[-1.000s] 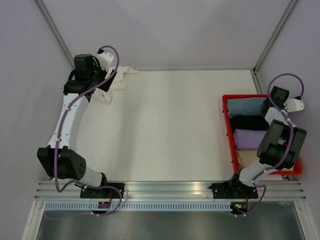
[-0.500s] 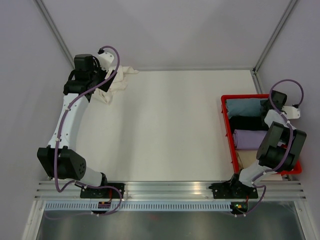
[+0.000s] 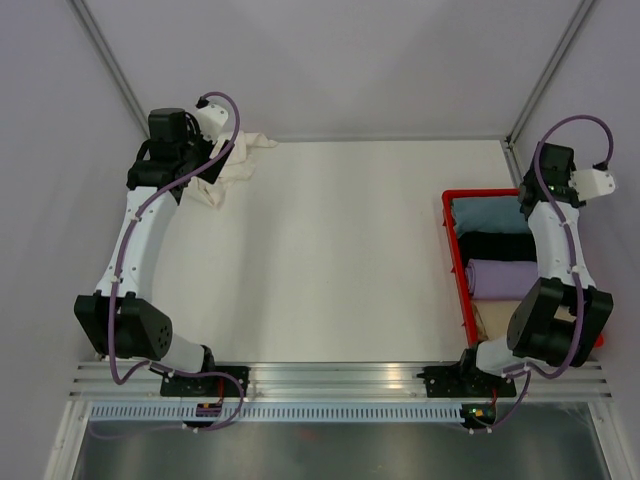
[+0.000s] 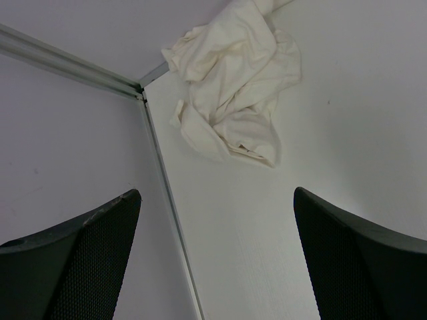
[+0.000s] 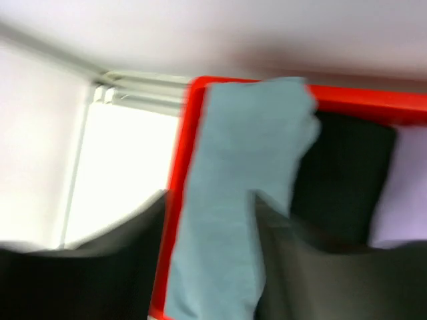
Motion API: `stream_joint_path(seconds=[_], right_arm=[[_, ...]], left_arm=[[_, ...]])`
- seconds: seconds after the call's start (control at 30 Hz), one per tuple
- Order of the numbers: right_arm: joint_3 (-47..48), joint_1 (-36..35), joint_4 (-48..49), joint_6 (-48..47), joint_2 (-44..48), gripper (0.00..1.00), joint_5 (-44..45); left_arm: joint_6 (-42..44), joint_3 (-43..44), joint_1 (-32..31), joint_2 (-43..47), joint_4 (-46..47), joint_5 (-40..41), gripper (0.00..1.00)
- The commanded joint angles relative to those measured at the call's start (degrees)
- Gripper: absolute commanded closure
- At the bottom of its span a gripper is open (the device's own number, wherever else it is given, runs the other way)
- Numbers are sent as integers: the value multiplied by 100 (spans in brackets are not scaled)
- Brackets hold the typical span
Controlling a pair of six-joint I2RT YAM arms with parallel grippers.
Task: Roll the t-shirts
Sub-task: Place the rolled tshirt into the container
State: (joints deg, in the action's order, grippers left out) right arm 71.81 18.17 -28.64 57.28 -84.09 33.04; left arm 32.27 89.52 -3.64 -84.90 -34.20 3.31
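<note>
A crumpled cream-white t-shirt [image 3: 232,165] lies in the back left corner of the table; it also shows in the left wrist view [image 4: 233,87]. My left gripper [image 3: 205,170] hovers just short of it, jaws wide open and empty [image 4: 217,193]. A rolled slate-blue t-shirt [image 3: 488,213] lies at the far end of a red bin [image 3: 455,250]. My right gripper [image 3: 530,198] is above that end of the bin. In the blurred right wrist view its fingers stand apart [image 5: 210,267] with the blue shirt [image 5: 247,167] seen between them.
The red bin [image 5: 177,173] also holds a black roll [image 3: 495,245], a lilac roll [image 3: 500,275] and a pale one at its near end. Grey walls with metal posts close the table on three sides. An aluminium rail runs along the near edge.
My right arm has swung its wrist up and towards the back, away from the bin's middle. The blue shirt stays in the bin. The left arm and cream shirt have not moved.
</note>
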Motion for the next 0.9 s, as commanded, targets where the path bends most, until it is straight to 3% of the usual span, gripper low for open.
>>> stream_joint_path(seconds=[0.0,0.03,0.07,0.17,0.4,0.53,0.63,0.73,0.87], right_arm=[[342,-183,592,-611,-185,54,37],[464,-165,684,-734,-499,85,54],[613,-156,450,-666,-711,100,158],[1185,-16,-140,-297,-1477,100,300],[554,687,-414,197,-1883,100,-315],[141,661,174,-286,-1575,100,-421],[534,626,52,-936,-1549,100,-421],[869,363,296,-1876,-1259,100,-403],[801,-216,447,-2090,-733,100,-885]], left_arm=[[113,233,-23,79,27,-24,0],[121,224,-23,79,18,-6,0],[113,233,-23,97,27,11,0],[86,207,-23,114,27,47,0],[69,49,-23,228,27,187,0],[7,-4,-23,255,27,126,0],[-45,-39,-23,246,27,108,0],[-63,-48,-23,246,53,65,0],[-81,-74,-23,237,45,12,0]])
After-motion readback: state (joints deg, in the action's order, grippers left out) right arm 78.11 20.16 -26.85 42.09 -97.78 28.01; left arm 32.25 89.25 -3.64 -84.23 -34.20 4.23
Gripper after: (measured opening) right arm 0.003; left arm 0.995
